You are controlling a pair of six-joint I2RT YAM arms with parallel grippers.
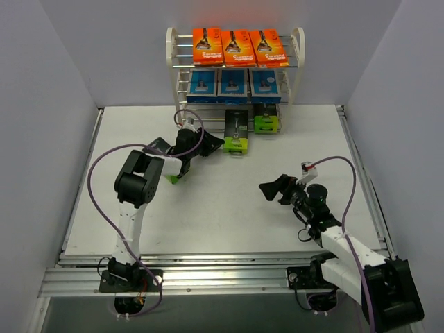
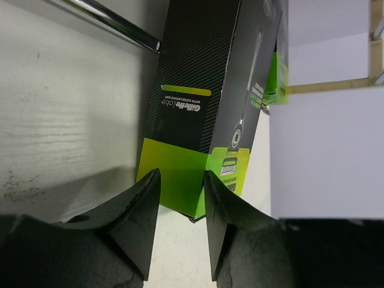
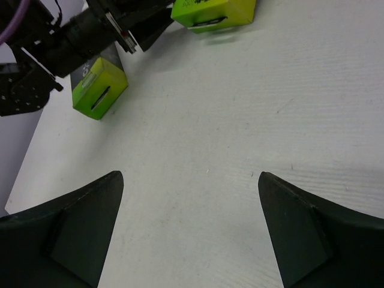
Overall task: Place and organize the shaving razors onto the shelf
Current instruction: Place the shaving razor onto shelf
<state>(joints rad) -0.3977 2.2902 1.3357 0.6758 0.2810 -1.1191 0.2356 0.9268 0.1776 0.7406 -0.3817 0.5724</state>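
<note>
Risk one: the left jaws are parted only a little, holding nothing, with their tips just short of the lime end of the middle box (image 2: 201, 108). That box looks wider than the gap, so closing in would probably shove it, not pinch it, and skew it against the shelf (image 1: 300, 52) rods.
Risk two: the stray box (image 1: 173, 177) lies on the counter (image 1: 229, 222) right beside the left arm (image 1: 142, 182), so a careless swing could knock it away.
Right jaws: spread wide and empty over bare counter, well apart from every pack.
Orange cards (image 1: 236, 46): three, side by side on the top tier.
Blue packs (image 1: 233, 83): three, in a row on the tier below.
Black-and-lime boxes: three. That's the middle one just in front of the shelf, the stray one, and the right-hand box (image 1: 266, 119) at the shelf's foot. Can't tell whether that last one is actually on the bottom rods.
Shelf count: one.
</note>
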